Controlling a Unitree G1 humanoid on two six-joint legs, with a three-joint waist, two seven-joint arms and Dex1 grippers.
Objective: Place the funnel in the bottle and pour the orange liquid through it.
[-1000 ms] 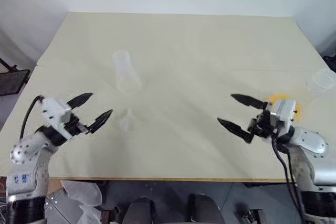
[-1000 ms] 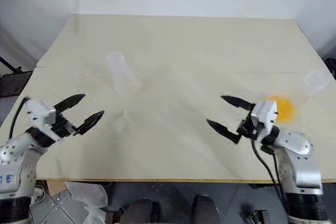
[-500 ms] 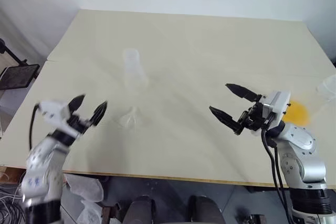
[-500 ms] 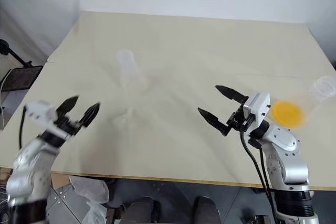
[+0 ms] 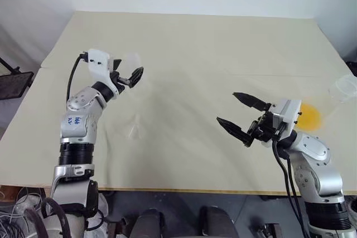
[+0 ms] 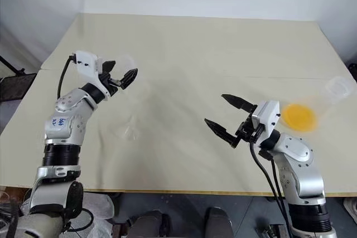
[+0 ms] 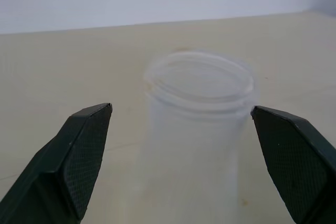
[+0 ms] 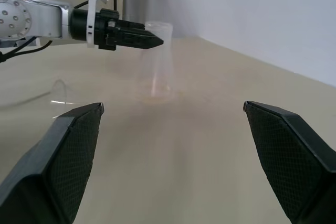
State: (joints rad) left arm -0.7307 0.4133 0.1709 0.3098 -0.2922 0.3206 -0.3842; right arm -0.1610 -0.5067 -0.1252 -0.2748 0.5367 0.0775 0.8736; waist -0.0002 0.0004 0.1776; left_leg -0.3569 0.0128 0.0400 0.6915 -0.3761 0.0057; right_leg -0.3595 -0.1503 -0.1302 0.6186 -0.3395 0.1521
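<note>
left gripper (image 5: 126, 76): jaws wide, empty, straddling mouth of clear colourless narrow-necked conical bottle (image 7: 197, 124) | bottle upright, upper left of head view | clear plastic funnel (image 6: 130, 131) on table below-centre-left | right gripper (image 5: 241, 116): wide, empty, well apart | orange liquid (image 6: 299, 116) far right

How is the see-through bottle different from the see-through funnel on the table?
The clear, narrow-necked conical bottle stands upright, while the small clear funnel lies tipped over. The bottle is taller than the funnel. The left gripper has its open fingers right by the bottle's neck, while no gripper is near the funnel. Both are colourless, look empty and rest on the beige table.
</note>
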